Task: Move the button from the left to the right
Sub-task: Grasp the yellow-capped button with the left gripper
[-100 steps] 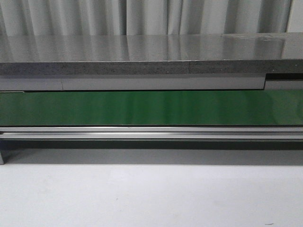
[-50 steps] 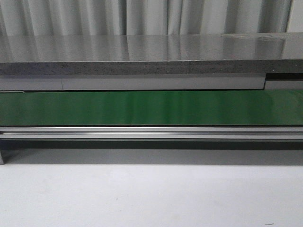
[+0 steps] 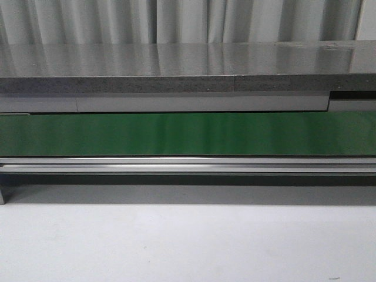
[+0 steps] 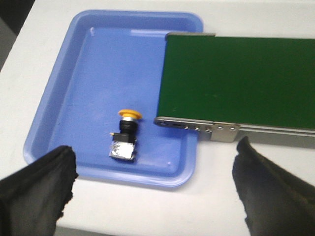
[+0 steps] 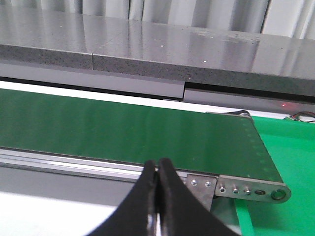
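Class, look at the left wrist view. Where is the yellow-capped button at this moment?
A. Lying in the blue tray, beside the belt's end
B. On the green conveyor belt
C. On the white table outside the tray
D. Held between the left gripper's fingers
A: the button lies on its side on the floor of the blue tray, next to the end of the green conveyor belt, clear of the open left gripper.

Place: industrial test cell or lab | Signs: long green conveyor belt (image 3: 188,134) in an aluminium frame | grey speckled stone countertop (image 3: 176,70) behind | pale pleated curtain (image 3: 194,20) | shallow blue plastic tray (image 4: 74,98) at the belt end
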{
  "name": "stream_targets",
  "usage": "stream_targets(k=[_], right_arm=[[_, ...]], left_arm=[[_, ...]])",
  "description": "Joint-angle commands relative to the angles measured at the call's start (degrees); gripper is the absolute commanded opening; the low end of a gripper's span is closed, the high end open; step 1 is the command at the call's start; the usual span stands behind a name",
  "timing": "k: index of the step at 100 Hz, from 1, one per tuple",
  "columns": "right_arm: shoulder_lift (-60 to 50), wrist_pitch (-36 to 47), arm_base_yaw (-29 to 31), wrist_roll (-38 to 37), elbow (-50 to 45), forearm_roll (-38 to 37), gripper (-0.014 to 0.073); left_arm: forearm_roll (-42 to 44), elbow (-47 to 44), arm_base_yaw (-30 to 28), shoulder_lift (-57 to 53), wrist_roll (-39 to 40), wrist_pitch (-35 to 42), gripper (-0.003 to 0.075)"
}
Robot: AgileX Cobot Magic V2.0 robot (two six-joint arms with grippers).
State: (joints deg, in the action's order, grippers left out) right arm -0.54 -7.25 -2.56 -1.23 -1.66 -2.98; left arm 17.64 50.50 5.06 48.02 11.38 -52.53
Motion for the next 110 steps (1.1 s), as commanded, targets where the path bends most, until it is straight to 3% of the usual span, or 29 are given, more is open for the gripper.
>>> stream_targets(k=[1, 26, 53, 110], right_arm=[[-0.92, 4.7, -0.12, 0.17, -0.07, -0.03, -0.0068], [-0.92, 4.7, -0.12, 0.17, -0.07, -0.03, -0.0068], [-0.92, 4.7, -0.12, 0.17, -0.07, -0.03, -0.0068], [-0.92, 4.7, -0.12, 0.17, -0.07, -0.03, -0.0068]], left_arm=[[2.74, 3.95, -1.74, 5.56, 1.32, 1.75, 0.061], [2.36, 9.32, -11.5, 22.6, -2.11, 1.99, 0.061], [-10.58, 10.3, -20.04, 35.15, -14.55, 6.73, 0.061], [-14.05, 10.3, -22.1, 47.85, -18.0, 12.22, 0.061]])
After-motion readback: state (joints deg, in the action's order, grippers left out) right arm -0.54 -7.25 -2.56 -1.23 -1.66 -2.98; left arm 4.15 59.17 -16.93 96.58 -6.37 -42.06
